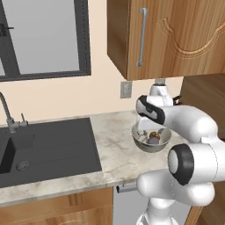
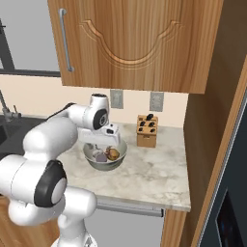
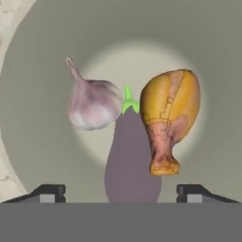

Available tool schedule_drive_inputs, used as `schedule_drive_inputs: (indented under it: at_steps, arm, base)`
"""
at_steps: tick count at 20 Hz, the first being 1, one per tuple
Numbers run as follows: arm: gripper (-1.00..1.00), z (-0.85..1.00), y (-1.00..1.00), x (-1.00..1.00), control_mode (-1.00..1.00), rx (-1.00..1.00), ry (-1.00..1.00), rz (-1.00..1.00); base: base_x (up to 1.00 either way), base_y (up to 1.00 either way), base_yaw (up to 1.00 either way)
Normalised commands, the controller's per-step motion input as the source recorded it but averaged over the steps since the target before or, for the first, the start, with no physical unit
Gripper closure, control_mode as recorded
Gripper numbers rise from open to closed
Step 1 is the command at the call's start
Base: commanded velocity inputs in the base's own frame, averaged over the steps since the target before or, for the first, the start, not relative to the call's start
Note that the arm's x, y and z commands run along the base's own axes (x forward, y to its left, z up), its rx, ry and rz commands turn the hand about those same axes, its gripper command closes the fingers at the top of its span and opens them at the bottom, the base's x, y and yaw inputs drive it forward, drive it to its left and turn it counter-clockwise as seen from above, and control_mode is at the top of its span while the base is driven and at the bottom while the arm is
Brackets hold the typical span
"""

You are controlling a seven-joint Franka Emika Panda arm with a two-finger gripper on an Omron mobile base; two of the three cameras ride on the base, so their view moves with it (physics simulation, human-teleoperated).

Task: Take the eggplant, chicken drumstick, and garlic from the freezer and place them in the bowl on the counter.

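Looking down from the hand, the garlic, eggplant and chicken drumstick lie side by side in the bowl, the eggplant between spread, empty fingertips. Both base views add the counter, the bowl, and the gripper hanging over it; the right one also shows a knife block.

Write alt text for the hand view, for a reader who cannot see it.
Looking down into the grey-green bowl, three foods lie together: a garlic bulb, a dark purple eggplant with a green stem, and an orange-brown chicken drumstick. The open gripper hovers above them, holding nothing.
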Motion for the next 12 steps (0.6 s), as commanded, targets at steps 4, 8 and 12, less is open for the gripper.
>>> schedule_drive_inputs:
  at_steps: [4, 8, 12]
  arm:
    - [-1.0, 0.46, 0.0, -0.61, -1.0, 0.0, -0.06, 0.0]
    - [-1.0, 0.37, 0.0, -0.85, -1.0, 0.0, -0.08, 0.0]
    - [-1.0, 0.73, 0.0, -0.85, -1.0, 0.0, 0.0, 0.0]
  base:
    - [0.0, 0.0, 0.0]
    - [0.0, 0.0, 0.0]
    - [0.0, 0.0, 0.0]
